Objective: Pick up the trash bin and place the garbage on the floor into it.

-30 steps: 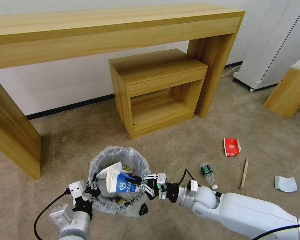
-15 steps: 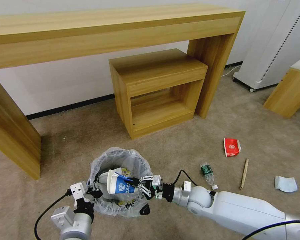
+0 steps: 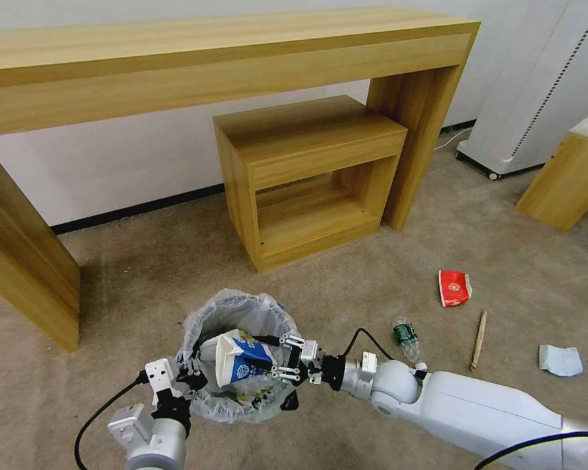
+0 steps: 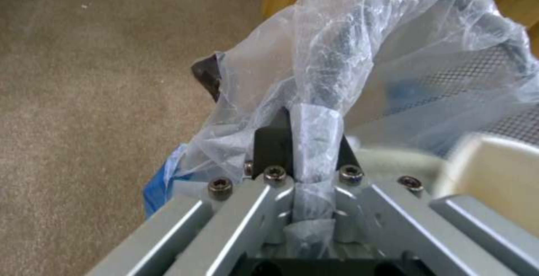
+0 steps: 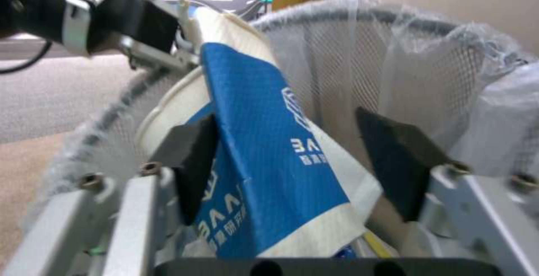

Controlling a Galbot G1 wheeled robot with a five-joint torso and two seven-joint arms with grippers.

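Over the trash bin [image 3: 236,356], the right gripper [image 3: 282,357] now has its fingers spread, one pad barely touching the blue-white carton [image 3: 240,362], which rests tilted inside the liner; a second ago those fingers pinched it higher above the rim. Judgement: carton delivered, release done. Left gripper [image 3: 188,377] stays clamped on the bin's bagged rim. Left on the floor [image 3: 346,281]: red wrapper [image 3: 454,288], bottle [image 3: 406,338], wooden stick [image 3: 479,339], pale mask [image 3: 560,360].
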